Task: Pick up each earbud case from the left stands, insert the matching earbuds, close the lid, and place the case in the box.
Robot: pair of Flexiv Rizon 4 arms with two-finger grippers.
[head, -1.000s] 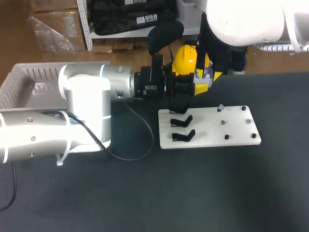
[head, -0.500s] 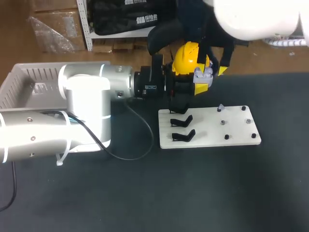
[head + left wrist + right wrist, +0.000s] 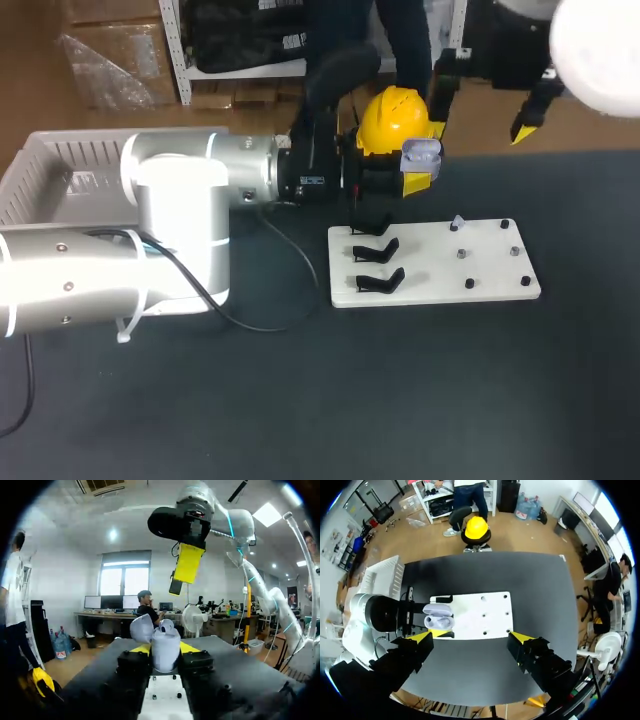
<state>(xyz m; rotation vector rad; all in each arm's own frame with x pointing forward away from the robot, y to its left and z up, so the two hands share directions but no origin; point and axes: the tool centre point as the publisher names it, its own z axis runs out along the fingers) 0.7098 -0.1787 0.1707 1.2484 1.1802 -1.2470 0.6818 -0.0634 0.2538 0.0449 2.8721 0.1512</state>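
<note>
At the far left of the matte black tabletop [image 3: 300, 400] sits a white plastic box with slatted walls [image 3: 50, 165]. From that side the thick white and silver left arm [image 3: 180, 200] lies level across to the middle. Its left pincer [image 3: 418, 172] pinches a pale lilac rounded earbud case [image 3: 421, 152] from two sides. In the left wrist view, the case [image 3: 165, 655] stands upright between the yellow tips of the left pincer [image 3: 165, 648], smooth and glossy, its domed lid tipped open.

Just right of the arm and nearer than the case lies a flat white rectangular board [image 3: 430, 285]. Three curved black stands [image 3: 378, 265] sit at its left end, none holding a case. Small black pegs [image 3: 490, 262] dot its right part.

Farther right and at the far edge, the right pincer [image 3: 483, 110] hangs high with its fingers spread wide and nothing between them. The right wrist view looks straight down between the two yellow tips of this pincer [image 3: 470, 639]: the case [image 3: 439, 616] shows well below, by the board's [image 3: 485, 612] left end, with the box [image 3: 382, 577] beyond it.
</note>
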